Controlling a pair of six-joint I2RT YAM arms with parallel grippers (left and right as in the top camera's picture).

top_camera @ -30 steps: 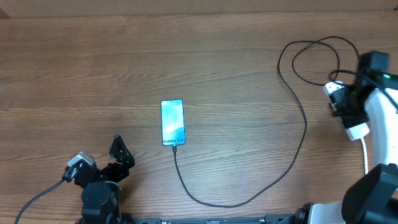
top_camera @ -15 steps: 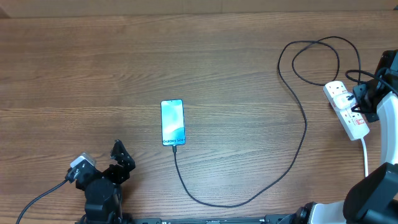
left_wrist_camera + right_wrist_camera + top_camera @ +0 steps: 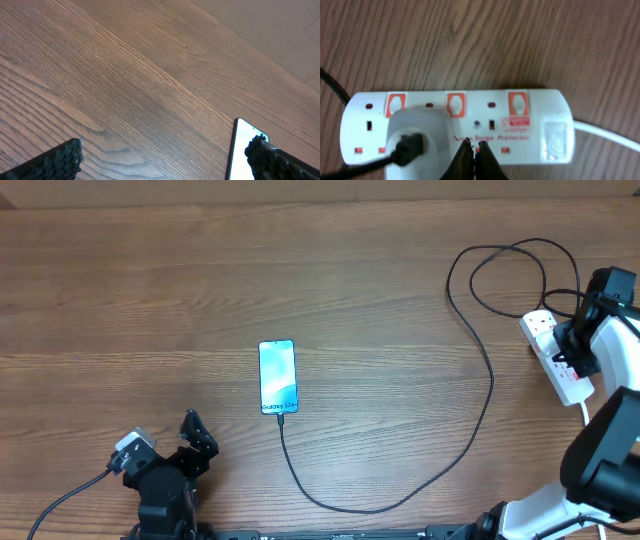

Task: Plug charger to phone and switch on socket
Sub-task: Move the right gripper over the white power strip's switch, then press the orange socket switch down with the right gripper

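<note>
Two steps look done: charger joins phone and socket. Switching remains, I judge; right tool, pinched closed, hovers at socket's 3 o'clock; left tool gapes empty.

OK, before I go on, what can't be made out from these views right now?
- Overhead: whether the charger tip sits fully in the phone; too small.
- Left wrist: most of the phone, cut off by the lower edge.
- Right wrist: which way the red switches on the socket are set; seen flat on. Also whether the shut right gripper touches the socket.
- Overhead: part of the socket, covered by the right arm.
</note>
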